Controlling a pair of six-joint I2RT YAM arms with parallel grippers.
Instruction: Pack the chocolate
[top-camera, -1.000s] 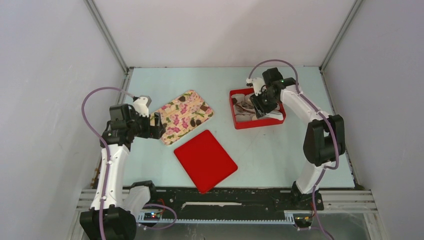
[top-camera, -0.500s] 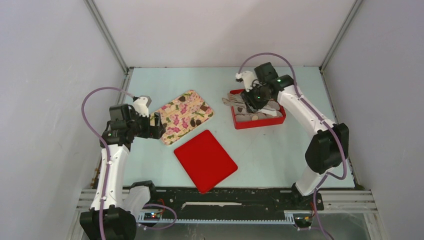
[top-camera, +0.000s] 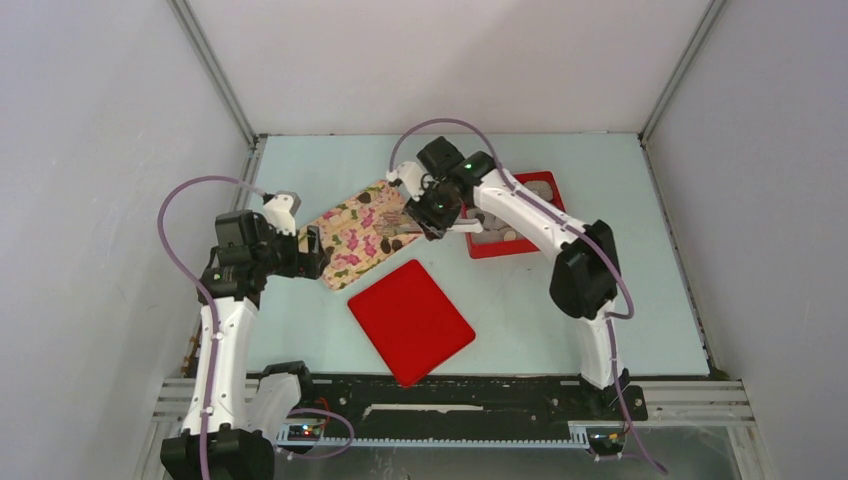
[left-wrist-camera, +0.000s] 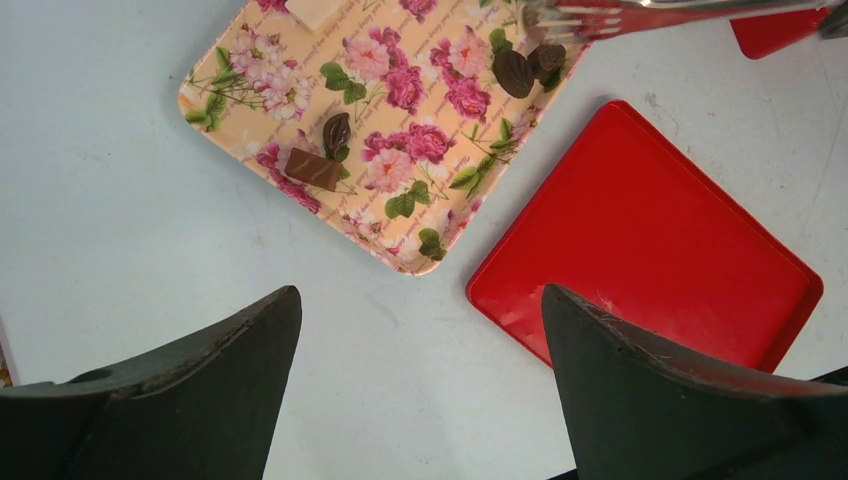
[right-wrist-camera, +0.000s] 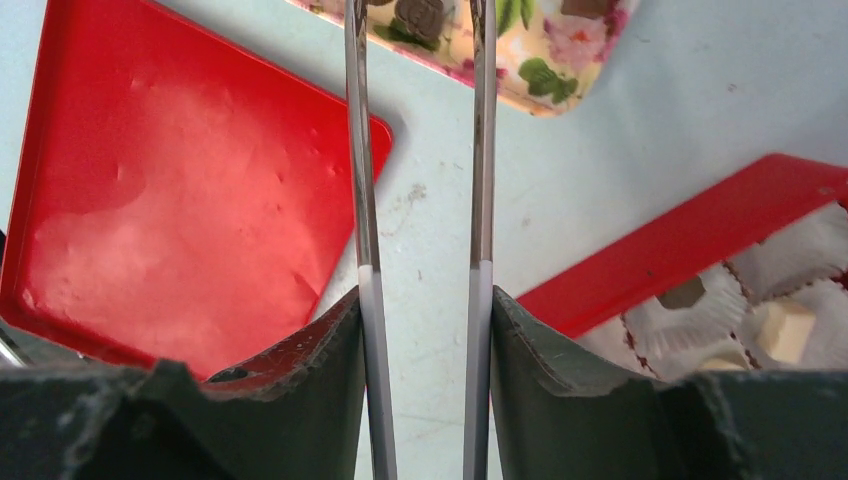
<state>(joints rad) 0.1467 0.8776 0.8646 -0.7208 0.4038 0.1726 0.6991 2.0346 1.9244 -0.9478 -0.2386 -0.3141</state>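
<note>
Several dark chocolate pieces (left-wrist-camera: 514, 72) and one pale piece (left-wrist-camera: 312, 12) lie on the flowered tray (left-wrist-camera: 300, 90). My right gripper (right-wrist-camera: 422, 300) is shut on metal tongs (right-wrist-camera: 362, 150), whose two arms run forward between its fingers. The tong tips reach over the tray's right end, straddling a dark chocolate (right-wrist-camera: 422, 12). In the top view the right gripper (top-camera: 432, 208) hangs between the tray (top-camera: 350, 240) and the red box (top-camera: 510, 250). The box holds white paper cups (right-wrist-camera: 690, 310), one with a pale chocolate (right-wrist-camera: 785, 330). My left gripper (left-wrist-camera: 420, 292) stands open and empty near the tray's left end.
A flat red lid (top-camera: 410, 320) lies on the table in front of the tray, close to its near corner. The enclosure's walls stand on the left, right and far sides.
The right arm has swung left from over the red box to the flowered tray, carrying the tongs. The left arm has stayed where it was.
</note>
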